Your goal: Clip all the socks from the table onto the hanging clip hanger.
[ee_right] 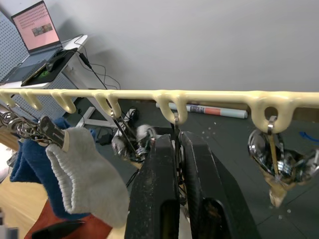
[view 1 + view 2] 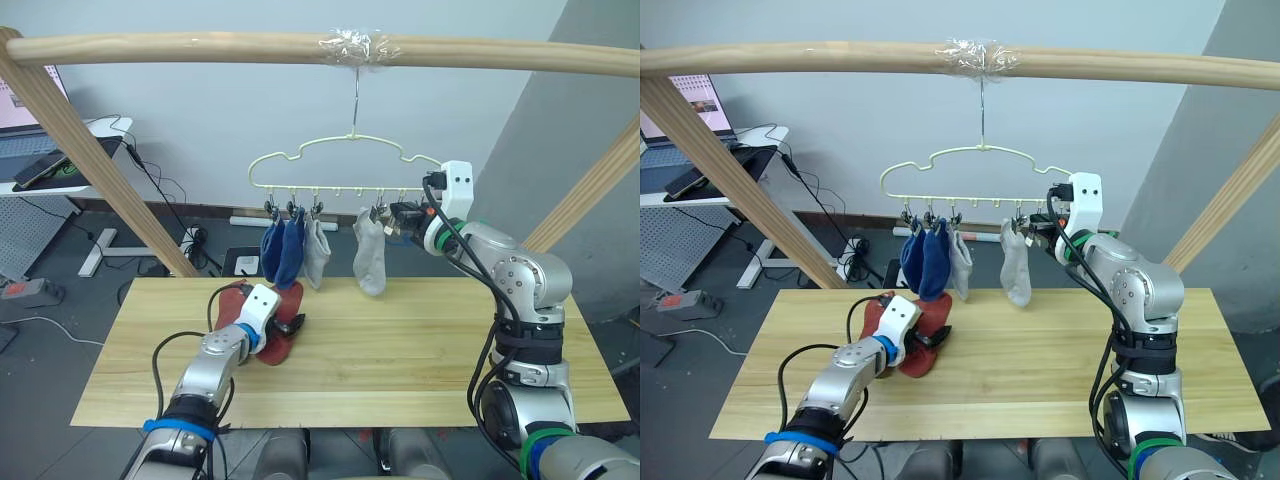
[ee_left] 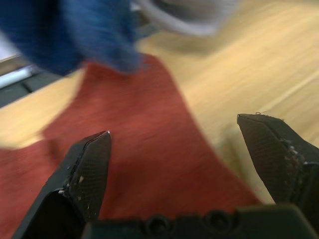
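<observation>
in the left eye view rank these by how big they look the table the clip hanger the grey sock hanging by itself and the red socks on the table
1. Table, largest by far.
2. Clip hanger.
3. Red socks, lying under the open left gripper.
4. Lone grey sock.
The last two look close in size; the gripper covers part of the red socks, so that order is unsure.

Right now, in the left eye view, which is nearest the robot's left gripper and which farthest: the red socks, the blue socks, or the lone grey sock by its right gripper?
1. Rust-red socks, on the table under the left gripper.
2. Blue socks, hanging just above it.
3. Lone grey sock, farthest, beside the right gripper.
</observation>
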`<act>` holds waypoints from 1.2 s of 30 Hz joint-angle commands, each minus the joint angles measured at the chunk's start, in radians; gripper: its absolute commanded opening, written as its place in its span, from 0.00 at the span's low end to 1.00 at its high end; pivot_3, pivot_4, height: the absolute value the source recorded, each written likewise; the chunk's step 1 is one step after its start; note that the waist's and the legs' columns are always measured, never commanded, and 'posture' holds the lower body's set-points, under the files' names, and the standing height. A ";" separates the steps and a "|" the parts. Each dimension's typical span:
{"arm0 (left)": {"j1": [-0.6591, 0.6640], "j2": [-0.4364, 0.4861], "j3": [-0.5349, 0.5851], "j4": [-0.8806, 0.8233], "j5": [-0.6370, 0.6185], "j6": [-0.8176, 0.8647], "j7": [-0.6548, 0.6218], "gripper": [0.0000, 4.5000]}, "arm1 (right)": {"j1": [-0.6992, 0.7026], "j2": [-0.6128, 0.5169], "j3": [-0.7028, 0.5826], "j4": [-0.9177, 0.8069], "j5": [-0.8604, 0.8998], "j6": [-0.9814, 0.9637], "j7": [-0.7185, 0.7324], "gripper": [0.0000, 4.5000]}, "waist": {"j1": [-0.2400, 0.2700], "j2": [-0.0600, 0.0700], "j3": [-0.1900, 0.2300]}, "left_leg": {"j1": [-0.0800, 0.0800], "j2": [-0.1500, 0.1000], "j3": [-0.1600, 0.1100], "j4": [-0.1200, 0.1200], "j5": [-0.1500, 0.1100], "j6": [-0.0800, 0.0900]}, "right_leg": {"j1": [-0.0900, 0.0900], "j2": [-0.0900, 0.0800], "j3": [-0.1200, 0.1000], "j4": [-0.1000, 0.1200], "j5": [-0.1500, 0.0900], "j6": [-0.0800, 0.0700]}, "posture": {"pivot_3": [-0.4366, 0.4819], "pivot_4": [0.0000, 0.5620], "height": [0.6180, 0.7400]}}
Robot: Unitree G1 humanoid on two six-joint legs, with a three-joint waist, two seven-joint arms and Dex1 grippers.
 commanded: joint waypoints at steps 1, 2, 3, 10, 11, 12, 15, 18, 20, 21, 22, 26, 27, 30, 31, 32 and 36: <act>-0.026 0.012 -0.025 0.070 0.053 -0.068 -0.029 0.86 | 0.007 0.005 -0.026 -0.047 0.022 0.031 -0.018 0.00 | 0.000 0.000 0.000 | 0.000 0.000 0.000 0.000 0.000 0.000 | 0.000 0.000 0.000 0.000 0.000 0.000 | 0.47 0.37 1.00; -0.024 0.017 -0.040 0.081 0.074 -0.076 -0.034 0.79 | 0.007 0.009 -0.032 -0.051 0.025 0.037 -0.024 0.00 | -0.001 0.000 0.001 | 0.000 0.000 0.000 0.000 0.000 0.000 | 0.000 0.000 0.000 0.000 0.000 0.000 | 0.46 0.38 1.00; -0.018 0.019 -0.048 0.085 0.086 -0.081 -0.040 0.73 | 0.007 0.013 -0.036 -0.053 0.028 0.043 -0.028 0.00 | -0.001 0.000 0.001 | 0.000 0.000 0.000 0.000 0.000 0.000 | 0.000 0.000 0.000 0.000 0.000 0.001 | 0.46 0.38 1.00; 0.059 0.030 -0.070 0.031 0.134 -0.135 -0.039 0.35 | -0.002 0.004 -0.048 -0.045 0.034 0.050 -0.034 0.00 | -0.001 0.001 0.001 | 0.001 0.000 0.000 0.000 0.000 0.000 | 0.000 0.000 0.000 0.000 0.000 0.001 | 0.47 0.39 1.00; 0.072 0.030 -0.070 0.011 0.134 -0.137 -0.042 0.29 | -0.003 0.002 -0.048 -0.042 0.034 0.050 -0.033 0.00 | -0.001 0.001 0.001 | 0.001 0.000 0.000 0.000 0.000 0.000 | 0.000 0.000 0.000 0.000 0.000 0.001 | 0.47 0.39 1.00; 0.083 0.029 -0.070 -0.009 0.133 -0.138 -0.046 0.24 | -0.005 0.000 -0.049 -0.040 0.034 0.051 -0.033 0.00 | -0.001 0.001 0.001 | 0.001 0.000 0.000 0.000 0.000 0.000 | 0.000 0.000 0.000 0.000 0.000 0.001 | 0.47 0.39 1.00; 0.145 0.000 -0.049 -0.160 0.056 -0.114 -0.093 0.05 | -0.023 0.009 -0.074 -0.030 0.049 0.078 -0.043 0.00 | -0.001 0.002 0.002 | 0.001 0.000 0.000 0.000 0.000 0.000 | 0.000 0.000 0.000 0.000 -0.001 0.001 | 0.48 0.39 1.00; 0.209 -0.043 -0.020 -0.383 -0.084 -0.018 -0.147 0.01 | -0.057 0.038 -0.133 -0.023 0.082 0.153 -0.074 0.00 | 0.001 0.002 0.008 | 0.000 0.000 0.000 0.000 0.000 0.000 | 0.000 -0.001 0.001 0.000 -0.001 0.001 | 0.48 0.39 1.00; 0.240 -0.077 -0.005 -0.544 -0.190 0.047 -0.169 0.01 | -0.092 0.071 -0.196 -0.018 0.108 0.235 -0.108 0.00 | 0.002 0.003 0.013 | -0.001 0.000 -0.001 0.000 0.000 0.000 | 0.000 -0.001 0.000 -0.001 0.000 0.000 | 0.48 0.38 1.00; 0.248 -0.089 -0.002 -0.602 -0.220 0.080 -0.164 0.01 | -0.111 0.089 -0.228 -0.016 0.118 0.277 -0.123 0.00 | 0.002 0.003 0.014 | -0.001 0.000 -0.001 0.000 0.000 0.000 | 0.000 -0.001 -0.001 0.000 0.000 0.000 | 0.48 0.38 1.00; 0.251 -0.101 -0.001 -0.651 -0.240 0.100 -0.155 0.01 | -0.135 0.115 -0.274 -0.013 0.125 0.326 -0.144 0.00 | 0.002 0.003 0.014 | -0.002 0.000 -0.002 0.000 0.000 0.000 | 0.000 -0.001 -0.001 0.000 0.000 0.000 | 0.48 0.38 1.00; 0.229 -0.146 -0.012 -0.738 -0.273 0.161 -0.106 0.01 | -0.226 0.198 -0.432 -0.009 0.107 0.477 -0.211 0.00 | 0.000 0.004 0.014 | -0.001 0.000 -0.001 0.000 0.000 0.000 | 0.000 0.000 -0.001 0.000 -0.001 0.000 | 0.48 0.36 1.00; 0.217 -0.159 -0.021 -0.741 -0.267 0.164 -0.094 0.01 | -0.241 0.213 -0.454 -0.012 0.108 0.495 -0.226 0.00 | -0.001 0.004 0.014 | -0.001 0.000 -0.001 0.000 0.000 0.000 | 0.000 0.000 -0.001 0.000 -0.001 0.000 | 0.48 0.36 1.00; 0.186 -0.192 -0.033 -0.728 -0.255 0.159 -0.066 0.01 | -0.265 0.243 -0.489 -0.013 0.120 0.505 -0.266 0.00 | -0.003 0.005 0.014 | -0.001 0.000 -0.001 0.000 0.000 0.000 | 0.000 0.000 -0.001 -0.001 -0.001 0.001 | 0.46 0.35 1.00; 0.176 -0.201 -0.034 -0.722 -0.254 0.155 -0.062 0.01 | -0.270 0.249 -0.496 -0.014 0.124 0.505 -0.278 0.00 | -0.004 0.005 0.014 | -0.001 0.000 0.000 0.000 0.000 0.000 | 0.000 0.000 -0.001 -0.001 -0.001 0.001 | 0.46 0.35 1.00; 0.168 -0.207 -0.035 -0.716 -0.251 0.151 -0.057 0.01 | -0.274 0.257 -0.504 -0.016 0.129 0.505 -0.290 0.00 | -0.004 0.005 0.015 | -0.002 0.000 0.000 0.000 0.000 0.000 | 0.000 0.000 -0.001 -0.002 -0.001 0.001 | 0.46 0.35 1.00; 0.138 -0.218 -0.035 -0.696 -0.240 0.125 -0.057 0.01 | -0.274 0.274 -0.514 -0.025 0.158 0.505 -0.328 0.00 | -0.007 0.005 0.014 | -0.002 0.000 0.000 0.000 0.000 0.000 | 0.000 0.000 0.000 -0.002 -0.001 0.001 | 0.46 0.34 1.00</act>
